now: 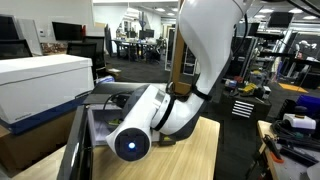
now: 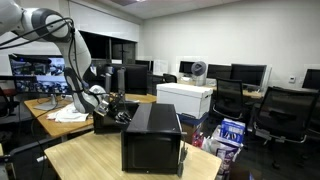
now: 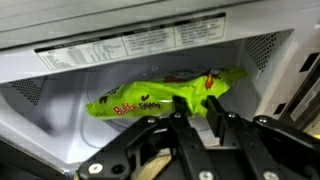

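In the wrist view a bright green snack bag (image 3: 160, 95) lies on the floor inside an open microwave (image 3: 60, 110). My gripper (image 3: 197, 108) reaches into the cavity, and its two black fingers are partly open at the bag's near edge. In an exterior view my white arm (image 1: 165, 108) bends down into the microwave opening (image 1: 98, 122), and the gripper itself is hidden. In an exterior view the black microwave (image 2: 152, 135) stands on a wooden table (image 2: 90, 160), with my wrist (image 2: 100, 100) at its front.
A white box (image 1: 40, 85) sits beside the microwave; it also shows in an exterior view (image 2: 186, 98). The microwave door (image 1: 72, 150) hangs open near my arm. Desks with monitors (image 2: 240, 74), office chairs (image 2: 285, 115) and a cloth (image 2: 68, 115) surround the table.
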Robot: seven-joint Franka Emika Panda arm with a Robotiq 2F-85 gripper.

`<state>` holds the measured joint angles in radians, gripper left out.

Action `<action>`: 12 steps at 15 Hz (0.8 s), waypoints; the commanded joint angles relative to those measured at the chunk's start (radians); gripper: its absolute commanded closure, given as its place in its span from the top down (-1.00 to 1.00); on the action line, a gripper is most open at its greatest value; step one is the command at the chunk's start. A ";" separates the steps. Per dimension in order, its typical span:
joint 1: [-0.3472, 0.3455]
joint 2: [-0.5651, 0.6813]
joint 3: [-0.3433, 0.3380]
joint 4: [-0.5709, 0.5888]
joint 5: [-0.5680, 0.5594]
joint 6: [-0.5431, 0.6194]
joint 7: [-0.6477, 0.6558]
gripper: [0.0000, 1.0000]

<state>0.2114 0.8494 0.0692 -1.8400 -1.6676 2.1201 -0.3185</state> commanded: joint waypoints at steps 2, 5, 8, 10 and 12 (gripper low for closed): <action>-0.014 -0.013 0.013 -0.010 -0.004 -0.021 -0.013 0.35; -0.012 -0.040 0.017 -0.039 -0.001 -0.023 -0.035 0.83; -0.020 -0.079 0.036 -0.076 0.048 -0.019 -0.115 1.00; -0.022 -0.107 0.046 -0.107 0.068 -0.011 -0.161 1.00; -0.020 -0.128 0.053 -0.133 0.083 -0.016 -0.192 1.00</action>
<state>0.2094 0.7931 0.0968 -1.8933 -1.6148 2.1167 -0.4447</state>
